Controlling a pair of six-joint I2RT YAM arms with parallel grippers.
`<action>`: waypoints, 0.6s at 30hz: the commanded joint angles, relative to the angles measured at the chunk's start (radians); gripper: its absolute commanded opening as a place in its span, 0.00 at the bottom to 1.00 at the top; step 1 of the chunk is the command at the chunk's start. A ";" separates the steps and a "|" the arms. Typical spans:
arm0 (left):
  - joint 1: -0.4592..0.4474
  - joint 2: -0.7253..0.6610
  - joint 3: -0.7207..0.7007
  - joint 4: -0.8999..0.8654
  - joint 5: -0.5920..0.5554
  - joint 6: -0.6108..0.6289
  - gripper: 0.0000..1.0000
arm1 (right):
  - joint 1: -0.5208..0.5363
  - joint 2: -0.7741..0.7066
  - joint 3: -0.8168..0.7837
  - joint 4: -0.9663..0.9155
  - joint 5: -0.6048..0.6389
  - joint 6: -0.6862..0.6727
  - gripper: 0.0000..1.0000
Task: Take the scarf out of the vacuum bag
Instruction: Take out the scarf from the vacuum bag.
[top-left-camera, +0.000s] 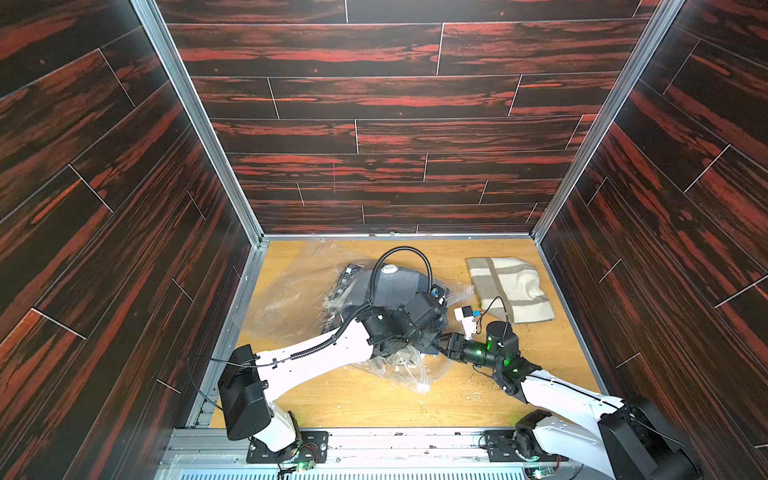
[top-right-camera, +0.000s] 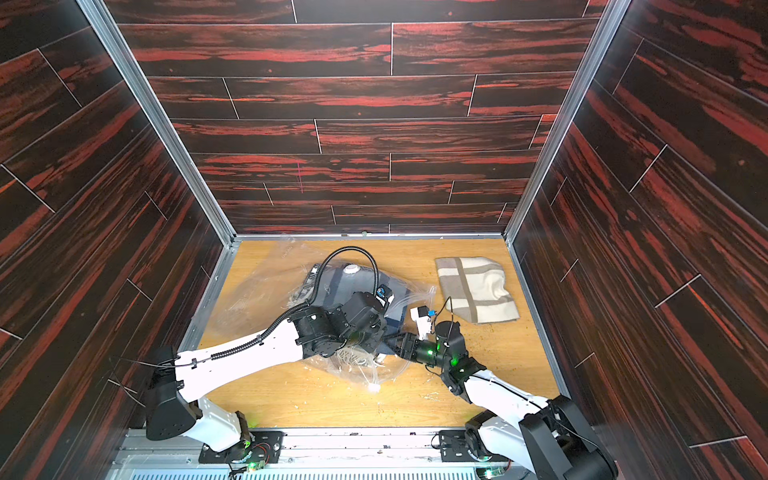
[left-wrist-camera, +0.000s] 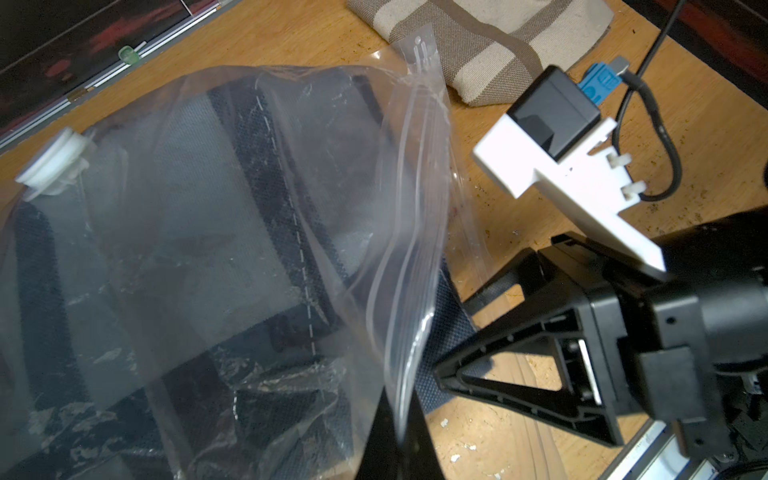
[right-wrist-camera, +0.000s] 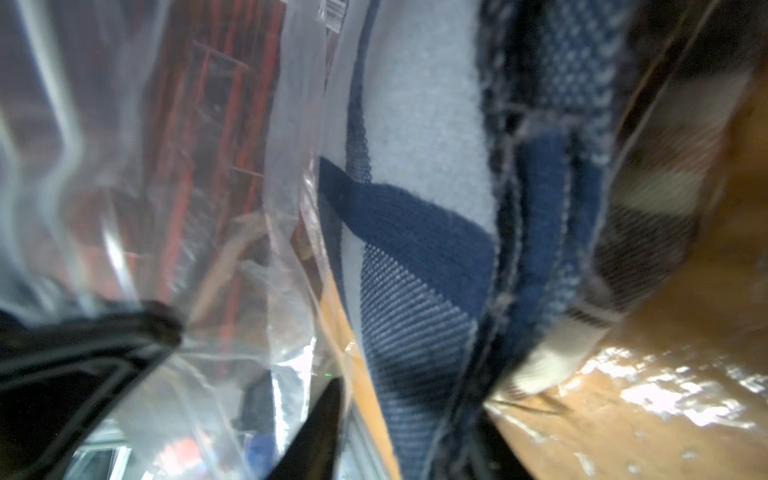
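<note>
Left-centre on the surface (top-left-camera: 374, 409), the vacuum bag (top-left-camera: 286, 291) lies crumpled, with its closed end toward the far left and its mouth facing right. The valve disc (top-left-camera: 388, 269) sits on top at the far side, so the bag is valve-up. The scarf (top-left-camera: 399, 286), a dark blue and grey weave, is inside the bag, mostly under film. One corner pokes past the zip edge (left-wrist-camera: 415, 199) on the near-right side.

The left arm reaches over the bag from the near left. The left claw (left-wrist-camera: 399, 440) is closed tight, pinching the upper film at the zip edge and holding it raised off the scarf. That is likely to keep the mouth gaping so the other arm can get in. Both top views hide this claw under its wrist. A white slider clip (top-left-camera: 423, 388) lies on the surface at the near end of the zip, clear of the opening.

The right claw (left-wrist-camera: 451, 338) sits low and points left, level with the surface. Its tips are at the mouth with the exposed scarf corner between the jaws. The jaws stand partly apart, and I can't tell if they bite cloth yet. The low angle is probably meant to catch fabric only. The risk is that the lower film gets pinched too.

Far right, a beige striped cloth (top-left-camera: 509, 289) lies folded outside the bag, just beside its corner, with neither arm on it.
</note>
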 joint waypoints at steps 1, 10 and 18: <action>-0.004 -0.016 0.027 -0.033 -0.024 0.015 0.00 | 0.034 -0.057 0.077 -0.135 0.032 -0.052 0.31; -0.003 -0.016 0.027 -0.029 -0.112 0.008 0.00 | 0.066 -0.097 0.242 -0.381 0.091 -0.150 0.04; 0.084 -0.001 0.052 -0.042 -0.131 -0.058 0.00 | 0.065 -0.087 0.390 -0.543 0.103 -0.230 0.00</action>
